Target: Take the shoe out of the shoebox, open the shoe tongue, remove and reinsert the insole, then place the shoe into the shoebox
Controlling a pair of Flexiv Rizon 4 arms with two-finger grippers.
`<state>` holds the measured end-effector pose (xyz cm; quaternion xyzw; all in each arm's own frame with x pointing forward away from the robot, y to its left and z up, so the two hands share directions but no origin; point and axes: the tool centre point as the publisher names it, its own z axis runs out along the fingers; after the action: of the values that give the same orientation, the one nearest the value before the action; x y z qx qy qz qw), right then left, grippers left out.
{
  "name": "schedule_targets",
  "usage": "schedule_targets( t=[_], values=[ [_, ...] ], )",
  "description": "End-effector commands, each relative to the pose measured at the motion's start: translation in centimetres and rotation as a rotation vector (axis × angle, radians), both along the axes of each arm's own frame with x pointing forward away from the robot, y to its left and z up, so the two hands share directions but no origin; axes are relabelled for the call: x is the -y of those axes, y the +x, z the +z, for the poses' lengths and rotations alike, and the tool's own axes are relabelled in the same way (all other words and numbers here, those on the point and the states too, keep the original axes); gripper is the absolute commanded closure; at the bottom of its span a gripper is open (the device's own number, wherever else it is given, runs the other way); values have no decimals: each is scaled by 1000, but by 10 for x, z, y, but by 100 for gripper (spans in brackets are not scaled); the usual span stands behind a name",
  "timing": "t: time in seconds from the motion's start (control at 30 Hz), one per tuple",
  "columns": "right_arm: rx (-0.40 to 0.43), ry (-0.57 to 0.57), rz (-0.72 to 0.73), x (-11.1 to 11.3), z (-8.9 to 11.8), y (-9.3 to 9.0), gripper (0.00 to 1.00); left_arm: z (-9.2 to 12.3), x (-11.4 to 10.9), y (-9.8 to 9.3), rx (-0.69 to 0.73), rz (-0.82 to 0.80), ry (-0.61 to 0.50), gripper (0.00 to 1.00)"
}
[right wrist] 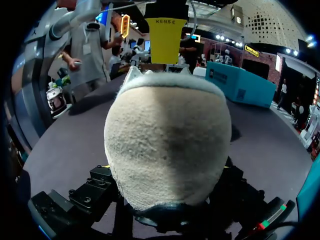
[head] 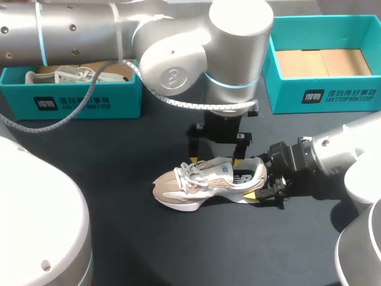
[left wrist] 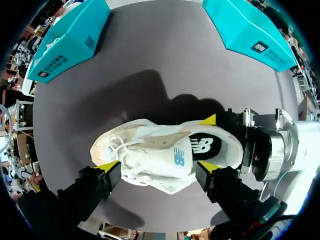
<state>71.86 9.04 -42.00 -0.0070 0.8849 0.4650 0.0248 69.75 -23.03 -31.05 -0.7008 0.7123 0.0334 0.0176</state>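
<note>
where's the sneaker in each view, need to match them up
Head view: the beige and white lace-up sneaker lies mid-table, toe pointing left.
Left wrist view: the sneaker lies just ahead of the left gripper, flanked by its open jaws.
Right wrist view: its fuzzy heel fills the middle.
Shared landmark: the left arm's yellow fingertip by the shoe's opening.
</note>
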Motion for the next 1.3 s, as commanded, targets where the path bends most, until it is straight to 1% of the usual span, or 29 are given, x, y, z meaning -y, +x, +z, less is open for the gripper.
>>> schedule_targets(
  t=[0.03, 0.17, 0.3, 0.53, 0.87, 1.03, 1.2, 1.3],
  values=[
    [1, -3, -2, -2, -1, -1, 100, -13, 17, 1, 3, 0, 28, 0],
    [1, -3, -2, -2, -1, -1, 100, -21, 20, 1, 15, 2, 41, 0],
    [1, -3, -2, -2, -1, -1, 100, -29, 20, 3, 27, 23, 74, 0],
    [1, -3, -2, -2, -1, -1, 100, -40, 19, 6, 33, 53, 86, 0],
    [1, -3, -2, -2, -1, -1, 100, -54, 16, -1, 33, 42, 143, 0],
    [1, -3, -2, -2, -1, -1, 100, -54, 5, -7, 36, 58, 175, 0],
    [1, -3, -2, -2, -1, -1, 100, -46, -11, -9, 52, 93, 202, 0],
    [1, -3, -2, -2, -1, -1, 100, -42, -21, -10, 72, 102, 241, 0]
  ],
)
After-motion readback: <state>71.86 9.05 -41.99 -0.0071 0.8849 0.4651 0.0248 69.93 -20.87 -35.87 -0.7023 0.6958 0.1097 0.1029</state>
